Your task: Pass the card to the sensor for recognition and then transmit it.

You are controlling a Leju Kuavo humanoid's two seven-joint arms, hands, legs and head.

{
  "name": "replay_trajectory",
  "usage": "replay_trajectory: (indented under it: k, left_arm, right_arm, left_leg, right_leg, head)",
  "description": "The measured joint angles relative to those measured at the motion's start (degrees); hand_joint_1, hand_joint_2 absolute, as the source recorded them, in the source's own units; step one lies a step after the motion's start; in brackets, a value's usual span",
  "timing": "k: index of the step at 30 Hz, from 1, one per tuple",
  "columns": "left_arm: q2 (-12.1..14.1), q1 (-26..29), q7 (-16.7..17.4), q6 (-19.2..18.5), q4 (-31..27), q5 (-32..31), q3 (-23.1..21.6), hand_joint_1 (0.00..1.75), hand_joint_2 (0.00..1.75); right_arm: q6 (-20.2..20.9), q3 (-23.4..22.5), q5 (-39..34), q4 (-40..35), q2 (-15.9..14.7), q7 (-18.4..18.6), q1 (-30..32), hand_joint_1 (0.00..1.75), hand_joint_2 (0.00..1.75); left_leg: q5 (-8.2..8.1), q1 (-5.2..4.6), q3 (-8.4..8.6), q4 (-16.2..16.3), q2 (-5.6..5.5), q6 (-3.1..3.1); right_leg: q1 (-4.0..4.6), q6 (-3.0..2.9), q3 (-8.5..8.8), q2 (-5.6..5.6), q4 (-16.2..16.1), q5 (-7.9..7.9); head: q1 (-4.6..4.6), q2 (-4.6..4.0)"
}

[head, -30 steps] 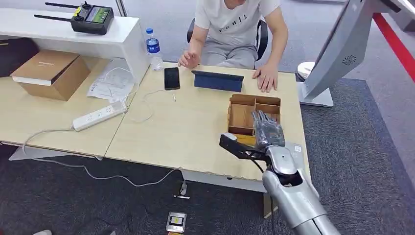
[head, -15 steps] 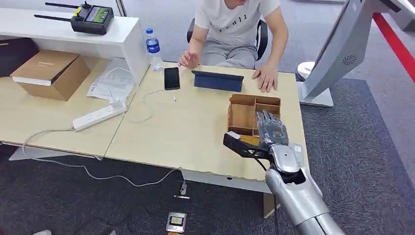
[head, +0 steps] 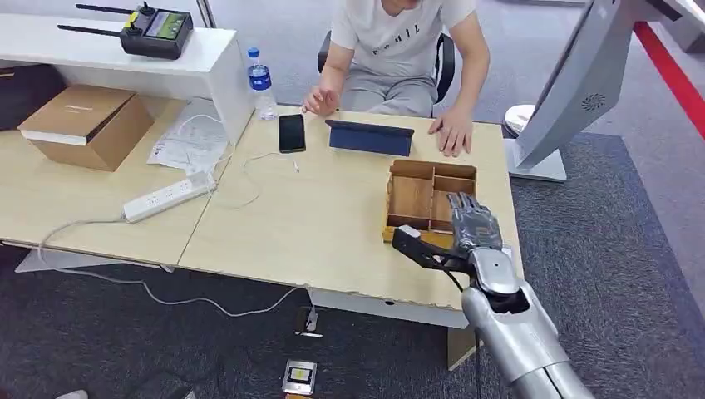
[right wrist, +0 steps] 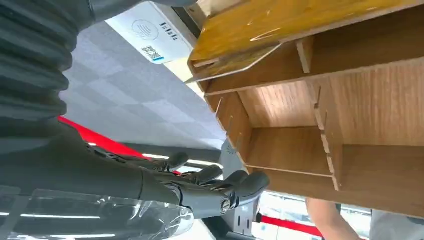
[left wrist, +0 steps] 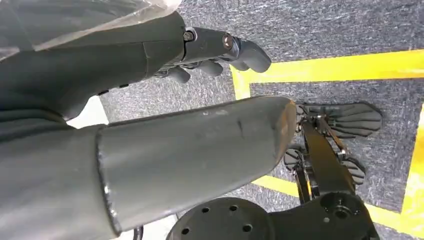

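Worktop [head: 332,216] partly cut off at left. Wooden tray [head: 428,193] partly behind right hand [head: 474,223], fingers extended, empty, over the tray's near right corner. Left hand [left wrist: 210,50] open, empty. Card [right wrist: 150,31]: white, beside tray; print illegible.

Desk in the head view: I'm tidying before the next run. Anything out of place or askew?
Mostly clutter: a power strip lies askew across the seam between the desks, its cable trailing over the edge to the floor. Loose papers sit crumpled by the bottle. Nothing looks spilled.
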Motion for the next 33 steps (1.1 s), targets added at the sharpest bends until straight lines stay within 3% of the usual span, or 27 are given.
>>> replay_trajectory:
  k: [33]
  left_arm:
    - [0.77,-0.05,-0.77,-0.94,0.02,-0.50,-0.13,0.00,0.00]
  right_arm:
    - [-1.38,0.57,-0.85,1.33,1.12,-0.15,1.16,0.00,1.75]
  left_leg:
    - [0.00,0.00,0.00,0.00,0.00,0.00]
  right_leg:
    - [0.00,0.00,0.00,0.00,0.00,0.00]
  head:
    - [0.00,0.00]
